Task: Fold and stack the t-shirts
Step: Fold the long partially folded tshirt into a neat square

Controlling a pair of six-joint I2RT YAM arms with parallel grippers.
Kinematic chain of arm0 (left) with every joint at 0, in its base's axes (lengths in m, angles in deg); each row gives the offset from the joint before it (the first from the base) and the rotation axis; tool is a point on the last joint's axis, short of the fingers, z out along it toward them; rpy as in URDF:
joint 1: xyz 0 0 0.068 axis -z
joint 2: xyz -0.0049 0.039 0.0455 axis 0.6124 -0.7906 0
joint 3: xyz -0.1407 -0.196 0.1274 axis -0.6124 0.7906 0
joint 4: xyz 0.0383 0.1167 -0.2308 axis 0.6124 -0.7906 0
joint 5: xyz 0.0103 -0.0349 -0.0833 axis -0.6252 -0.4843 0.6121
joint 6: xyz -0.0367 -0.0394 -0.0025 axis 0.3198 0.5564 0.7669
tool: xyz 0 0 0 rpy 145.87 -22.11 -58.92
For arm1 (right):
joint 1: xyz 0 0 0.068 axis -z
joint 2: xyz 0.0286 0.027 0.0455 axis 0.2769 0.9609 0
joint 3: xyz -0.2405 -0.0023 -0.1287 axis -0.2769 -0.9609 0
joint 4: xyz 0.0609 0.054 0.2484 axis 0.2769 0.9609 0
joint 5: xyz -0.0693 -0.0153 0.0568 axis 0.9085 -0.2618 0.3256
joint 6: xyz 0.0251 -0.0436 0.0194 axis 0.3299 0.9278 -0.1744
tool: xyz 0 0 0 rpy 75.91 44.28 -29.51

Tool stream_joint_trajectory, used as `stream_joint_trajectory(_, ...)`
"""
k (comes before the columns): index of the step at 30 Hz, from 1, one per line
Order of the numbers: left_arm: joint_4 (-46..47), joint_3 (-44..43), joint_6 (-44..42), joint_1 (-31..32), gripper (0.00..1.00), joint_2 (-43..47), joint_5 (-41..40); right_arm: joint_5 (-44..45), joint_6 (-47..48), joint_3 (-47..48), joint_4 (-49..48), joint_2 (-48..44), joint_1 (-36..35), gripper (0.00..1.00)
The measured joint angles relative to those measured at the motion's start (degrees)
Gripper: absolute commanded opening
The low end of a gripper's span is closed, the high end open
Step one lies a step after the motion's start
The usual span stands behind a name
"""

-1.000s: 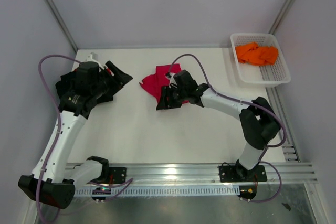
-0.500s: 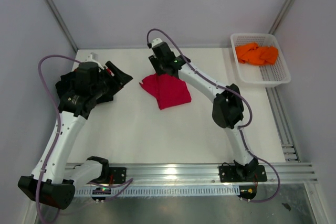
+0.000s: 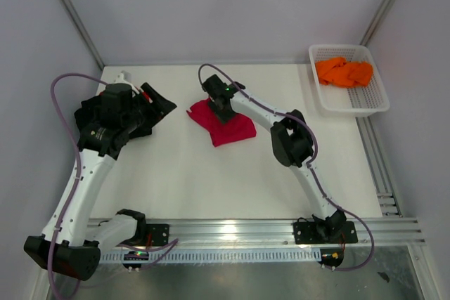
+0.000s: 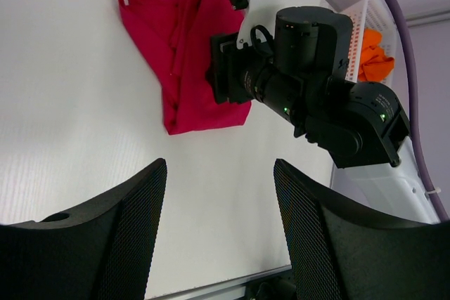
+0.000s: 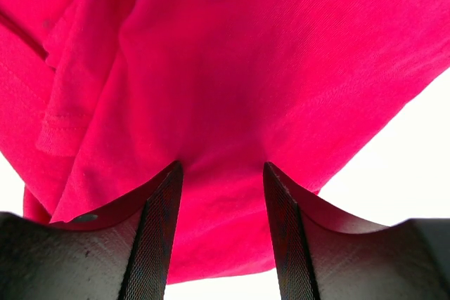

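- Step in hand, as I judge it: folding the red shirt. The right arm is doing the work and the left arm is waiting.
- Nearest, on the left side, the left gripper (image 4: 218,173) hovers with its jaws apart and nothing between them.
- The black shirt (image 3: 160,105) lies bunched beneath and around the left gripper. I cannot tell whether the two touch.
- Farther out over the white table (image 3: 197,173), the right gripper (image 5: 221,166) points down onto the red shirt (image 3: 228,128).
- Its jaws stand apart and both fingertips (image 5: 172,173) press into the cloth, with creases running out from each tip. I see no fold nipped between them, so this looks like pressing down, not grasping.
- The red shirt lies directly under the right gripper and spreads from it toward the near side and the right. It is crimson, soft and layered, forming a lopsided flat patch, not a neat rectangle. A hemmed strip, perhaps a sleeve, is doubled over beside one finger.
- The next move, I judge, calls for closing on a loose edge, or sliding the tips outward to flatten the layers. Either must be done without dragging the whole shirt along, since cloth this limp will bunch and slide.
- Farthest off, well apart to the right of the right gripper, stands a basket (image 3: 351,108). An orange shirt (image 3: 343,72) lies crumpled in it, not yet folded.
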Motion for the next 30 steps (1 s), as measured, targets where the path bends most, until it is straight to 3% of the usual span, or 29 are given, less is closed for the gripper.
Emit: stream_joint_trajectory(30,-3.1,-5.86,1.73,0.0,0.69,5.55,-2.36,-17.79,-15.43,-2.69,9.53,-0.46,4.7,0.54)
